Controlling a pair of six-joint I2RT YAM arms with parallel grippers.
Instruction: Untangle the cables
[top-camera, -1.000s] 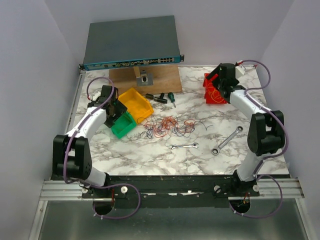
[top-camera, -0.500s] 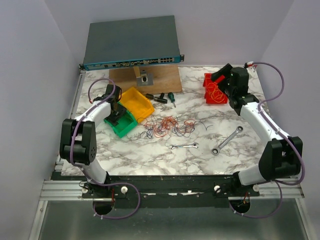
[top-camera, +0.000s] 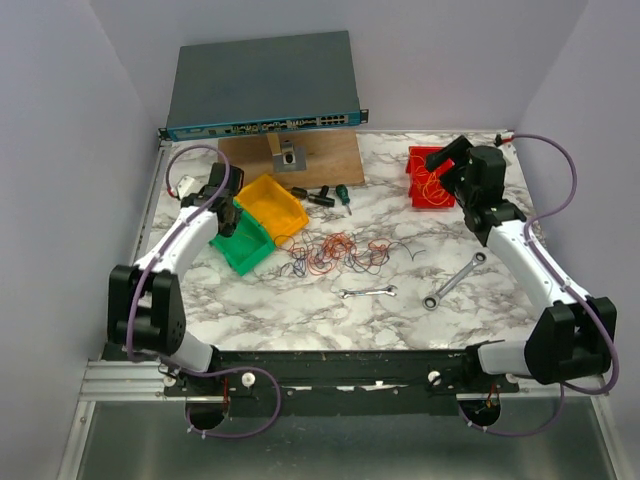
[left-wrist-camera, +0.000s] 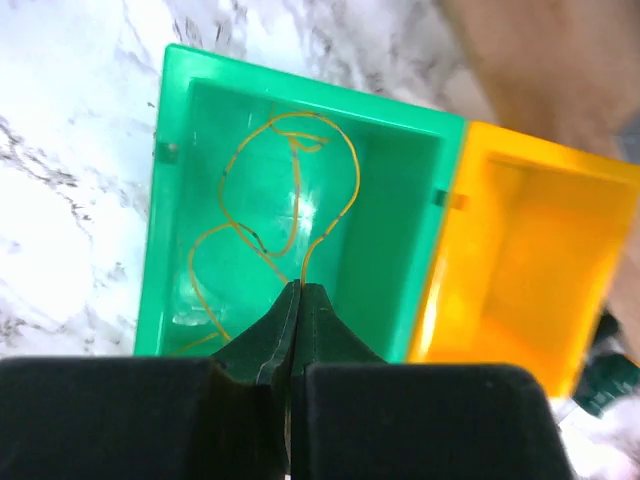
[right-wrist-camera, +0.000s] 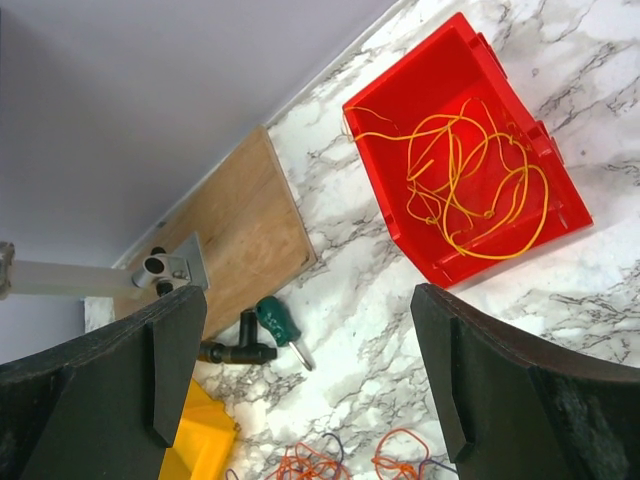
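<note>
Left tool (left-wrist-camera: 298, 292) closed over green bin (left-wrist-camera: 168, 200); yellow cable (left-wrist-camera: 352, 170) inside runs to its tips. Right tool (right-wrist-camera: 305, 305) wide open, empty, above red bin (right-wrist-camera: 385, 120) holding orange cables (right-wrist-camera: 470, 195).

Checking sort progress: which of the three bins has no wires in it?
The yellow bin, beside the green bin: its inside is bare. The green bin holds one yellow wire; the red bin holds several orange wires.

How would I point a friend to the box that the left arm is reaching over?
On the marble table, look left of the tangle of cables in the middle, where two plastic boxes sit side by side. It is the green box, nearer the front, not the yellow box beside it.
</note>
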